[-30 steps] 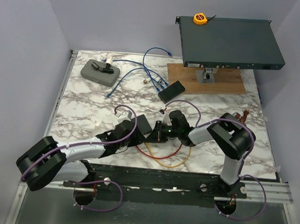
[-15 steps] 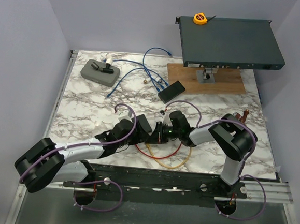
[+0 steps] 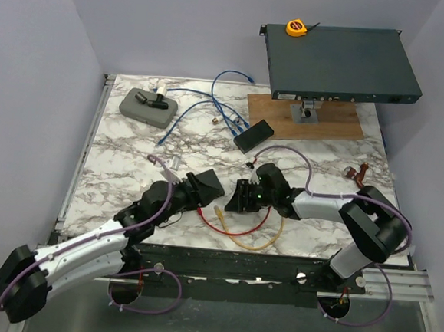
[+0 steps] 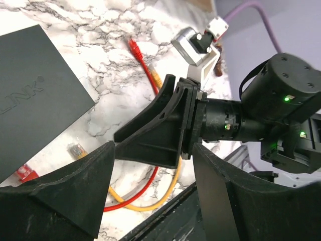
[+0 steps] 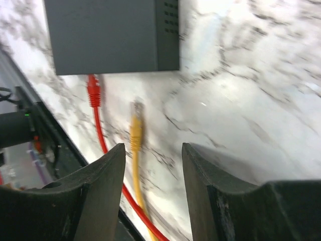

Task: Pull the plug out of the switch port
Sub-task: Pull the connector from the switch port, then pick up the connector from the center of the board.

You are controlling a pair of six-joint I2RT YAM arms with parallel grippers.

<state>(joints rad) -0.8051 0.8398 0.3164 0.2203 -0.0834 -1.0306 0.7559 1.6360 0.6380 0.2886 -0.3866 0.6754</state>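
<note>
The small dark switch [image 4: 35, 85] lies on the marble; it also shows in the right wrist view [image 5: 110, 35]. In the top view my left gripper mostly hides it. A red plug [image 5: 93, 91] sits in its near edge, also seen in the left wrist view [image 4: 25, 173]. A yellow plug [image 3: 220, 210] lies loose on the table just clear of the switch [image 5: 136, 128] [image 4: 76, 149]. My left gripper [image 3: 207, 186] [image 4: 153, 150] is open and empty, raised, facing my right gripper [image 3: 241, 198] [image 5: 153, 148], which is open and empty over the yellow plug.
Red [image 3: 236, 230] and yellow [image 3: 266, 239] cable loops lie by the front rail. A black box [image 3: 253, 135], blue cables [image 3: 211, 107], a grey case [image 3: 146, 106] and a rack unit [image 3: 338, 63] on a wooden board with a tape measure [image 3: 295, 27] stand further back.
My left arm has drawn back to the left and nearer the front edge. The two grippers, close together before, now stand apart, and the yellow plug shows loose between them.
</note>
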